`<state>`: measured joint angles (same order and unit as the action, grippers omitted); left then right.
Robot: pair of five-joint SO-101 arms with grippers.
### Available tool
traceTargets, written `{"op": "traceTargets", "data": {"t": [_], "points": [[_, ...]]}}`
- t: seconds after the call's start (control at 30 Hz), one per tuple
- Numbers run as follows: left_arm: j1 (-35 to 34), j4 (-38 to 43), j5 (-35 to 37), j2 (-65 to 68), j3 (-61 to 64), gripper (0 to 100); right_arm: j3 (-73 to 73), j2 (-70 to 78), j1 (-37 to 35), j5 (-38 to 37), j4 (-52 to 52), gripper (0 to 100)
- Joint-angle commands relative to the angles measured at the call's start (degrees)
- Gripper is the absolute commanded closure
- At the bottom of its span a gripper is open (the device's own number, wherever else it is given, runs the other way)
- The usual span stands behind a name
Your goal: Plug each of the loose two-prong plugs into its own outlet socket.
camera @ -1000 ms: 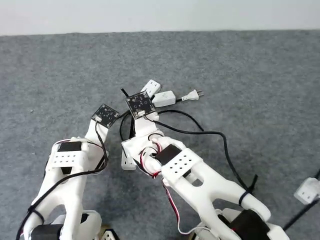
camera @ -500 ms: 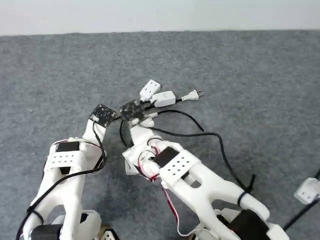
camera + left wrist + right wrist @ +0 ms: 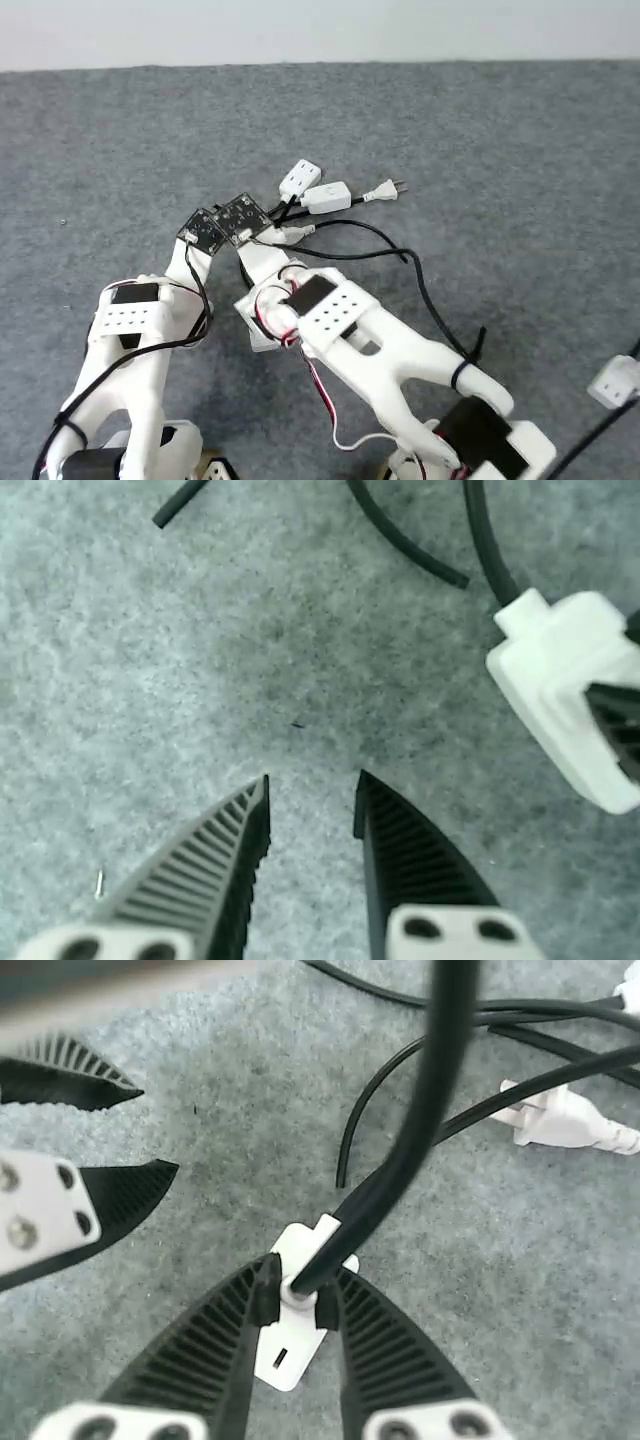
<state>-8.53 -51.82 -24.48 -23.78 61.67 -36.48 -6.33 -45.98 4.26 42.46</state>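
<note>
Plug (image 3: 290, 1345), pinched in right claw (image 3: 298, 1270), has swung beside spread left claw (image 3: 312, 777).

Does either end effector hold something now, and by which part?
The right end effector grips the small white plastic plug at the end where its black cable enters. The left end effector is open, holding nothing.

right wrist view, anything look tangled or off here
Yes: the right gripper pinches a white plug whose black cable rears up across the view, crossing other cables lying in loops on the mat.
</note>
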Motion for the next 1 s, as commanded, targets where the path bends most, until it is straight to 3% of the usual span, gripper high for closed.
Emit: {"op": "traceTargets", "data": {"t": [0.0, 0.63, 0.73, 0.97], "points": [[-0.35, 0.97, 0.26, -1.85, -2.51, 86, 0.09, 3.12, -0.84, -0.7, 4.35, 99.0], [-2.9, 1.05, 0.79, -1.85, -3.82, 86, 1.93, 3.21, -2.68, 0.26, 6.02, 98.9], [-7.82, 4.66, 7.47, -1.76, -5.23, 86, 2.46, 3.12, -6.02, 3.52, 6.11, 98.6], [-13.01, 7.3, 14.77, -1.58, -7.16, 86, 2.46, 3.56, -9.63, 4.75, 6.02, 74.5]]}}
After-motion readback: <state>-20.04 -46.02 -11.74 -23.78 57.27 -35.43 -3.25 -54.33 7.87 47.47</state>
